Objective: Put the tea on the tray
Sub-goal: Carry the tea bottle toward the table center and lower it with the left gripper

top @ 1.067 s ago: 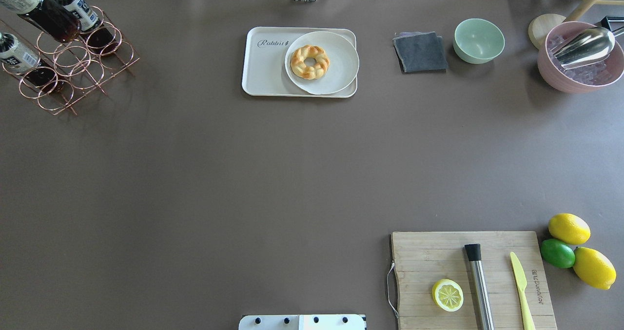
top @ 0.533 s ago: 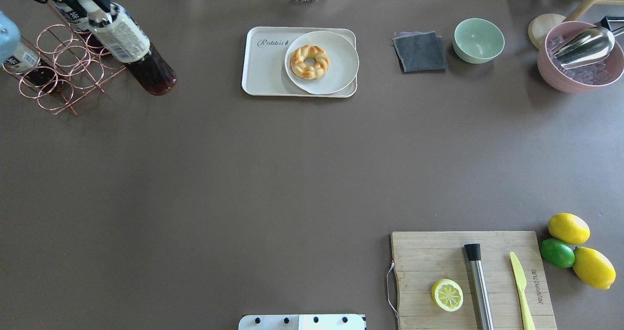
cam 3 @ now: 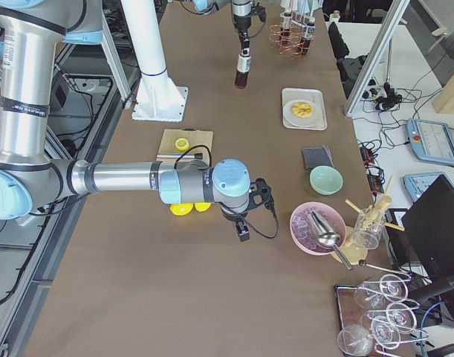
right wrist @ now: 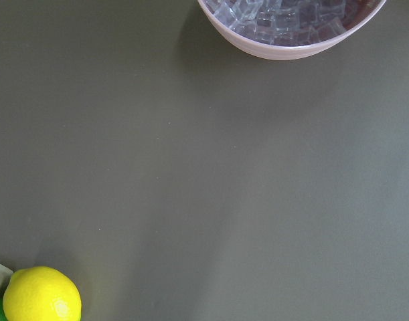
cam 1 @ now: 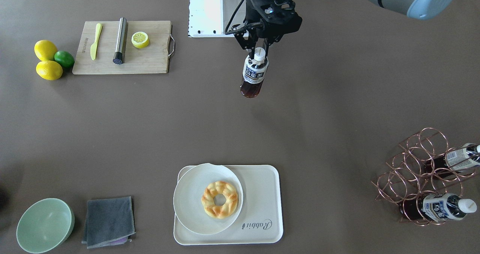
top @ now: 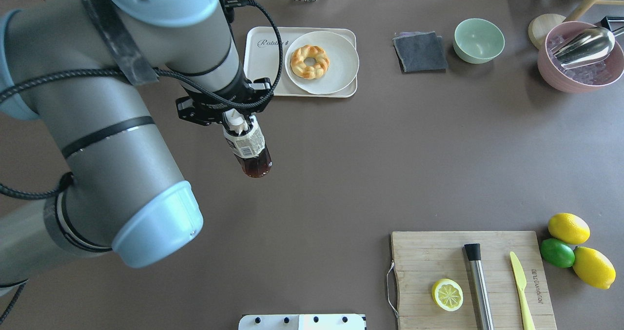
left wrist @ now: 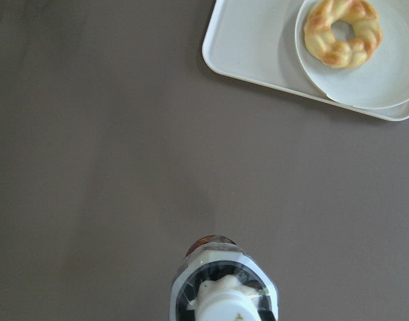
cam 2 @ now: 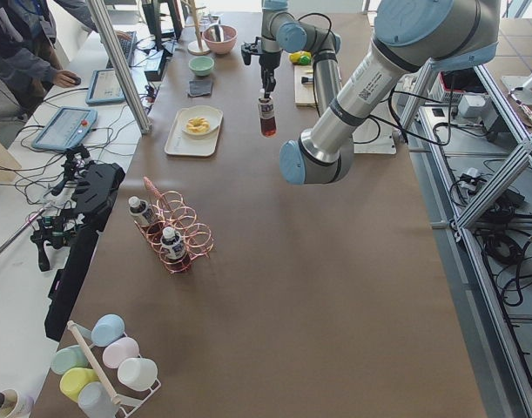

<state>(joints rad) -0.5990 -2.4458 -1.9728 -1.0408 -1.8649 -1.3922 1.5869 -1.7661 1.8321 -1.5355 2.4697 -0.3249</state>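
Pointing straight down, the left tool (cam 1: 258, 51) clamps the tea (cam 1: 253, 75) by its top, which hangs upright.

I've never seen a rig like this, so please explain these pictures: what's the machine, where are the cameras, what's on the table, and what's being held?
It is a robot with two arms at a table. The cameras look from above and behind it, from across the table, from each table end, and from each wrist. The left gripper is shut on the neck of a tea bottle, held upright in the air, not yet over the tray. On the tray sits a plate with a doughnut. Elsewhere lie a copper rack with two more bottles, a cutting board with half a lemon, a grey cloth, a green bowl and a pink bowl of ice. The right gripper hangs near that pink bowl; whether it is open, I cannot tell.
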